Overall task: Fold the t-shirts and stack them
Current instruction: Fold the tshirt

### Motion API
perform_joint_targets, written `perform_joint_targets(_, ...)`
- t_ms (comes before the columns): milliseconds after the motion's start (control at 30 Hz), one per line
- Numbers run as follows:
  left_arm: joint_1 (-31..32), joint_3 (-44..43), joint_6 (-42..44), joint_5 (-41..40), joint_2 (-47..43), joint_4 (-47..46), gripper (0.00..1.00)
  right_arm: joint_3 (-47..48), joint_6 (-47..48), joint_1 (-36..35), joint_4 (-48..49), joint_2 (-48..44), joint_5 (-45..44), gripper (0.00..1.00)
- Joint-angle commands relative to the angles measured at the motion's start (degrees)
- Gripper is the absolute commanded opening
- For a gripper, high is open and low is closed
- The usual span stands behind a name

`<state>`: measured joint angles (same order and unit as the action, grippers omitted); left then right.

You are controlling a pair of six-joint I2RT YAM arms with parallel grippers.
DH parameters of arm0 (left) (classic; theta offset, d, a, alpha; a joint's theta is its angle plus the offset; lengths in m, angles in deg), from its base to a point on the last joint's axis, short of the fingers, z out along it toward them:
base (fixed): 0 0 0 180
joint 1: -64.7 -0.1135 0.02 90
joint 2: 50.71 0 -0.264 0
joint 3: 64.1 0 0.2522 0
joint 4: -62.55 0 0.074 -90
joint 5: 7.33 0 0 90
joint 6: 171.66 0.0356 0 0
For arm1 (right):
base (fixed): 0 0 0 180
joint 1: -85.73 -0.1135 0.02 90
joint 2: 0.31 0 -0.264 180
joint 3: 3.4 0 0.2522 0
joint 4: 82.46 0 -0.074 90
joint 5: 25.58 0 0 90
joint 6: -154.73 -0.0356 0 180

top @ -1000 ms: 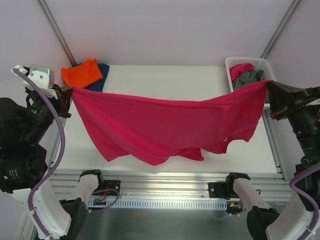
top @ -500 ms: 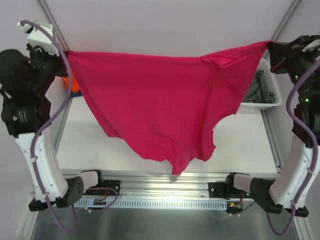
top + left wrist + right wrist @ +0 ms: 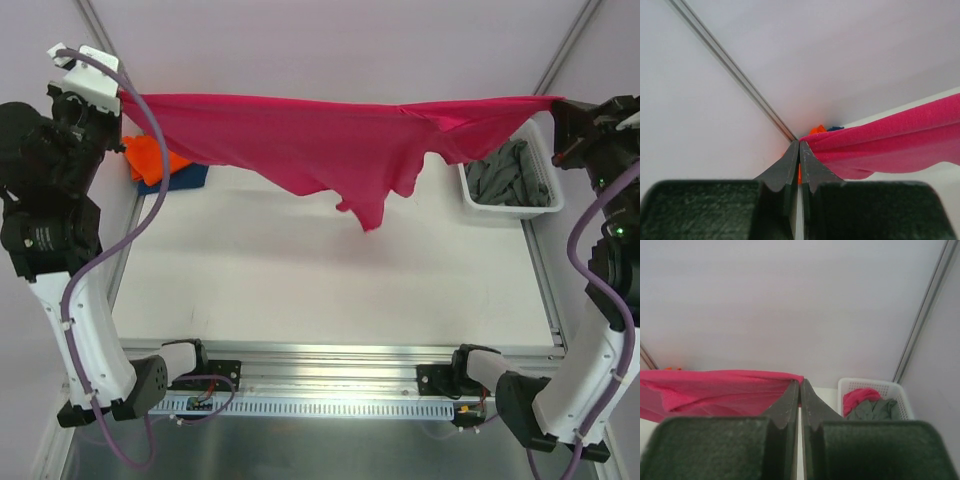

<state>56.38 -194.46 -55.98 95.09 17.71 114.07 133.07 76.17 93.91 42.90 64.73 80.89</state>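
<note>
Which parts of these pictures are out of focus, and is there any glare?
Top external view: soft light, no glare, and the large magenta-pink cloth t-shirt is sharp. Left wrist view: the left gripper, close to the lens, looks dark and soft. Right wrist view: the right gripper is equally soft; the white plastic lattice basket is clearer.

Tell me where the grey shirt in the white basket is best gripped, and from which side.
Pinch a raised fold near the middle of the grey shirt, coming straight down from above. It lies crumpled in ridges inside the basket, whose walls block any sideways approach, so the open top looks like the only way in.
</note>
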Motion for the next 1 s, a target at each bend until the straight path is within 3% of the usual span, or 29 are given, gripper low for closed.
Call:
perform_joint_targets(0, -0.91, -2.14, 4.74, -5.57, -3.03, -4.54, 0.0, 4.71, 2.44, 1.39, 2.92, -2.01, -4.52, 0.0)
perform_joint_targets(167, -0.82, -1.62, 5.0, -6.62, -6.72, -4.54, 0.0, 9.29, 4.28, 1.39, 0.89, -2.98, -4.86, 0.01)
perform_joint_targets(533, -0.91, 0.23, 8.61, -8.03, -5.15, -6.91, 0.0, 5.6, 10.27, 1.39, 4.14, -4.31, -8.38, 0.01)
perform_joint_targets(967, -0.82, 13.76, 1.94, -2.41, 0.92, -8.58, 0.0, 0.68, 4.65, 1.57, 4.23, 8.25, -3.64, 0.0)
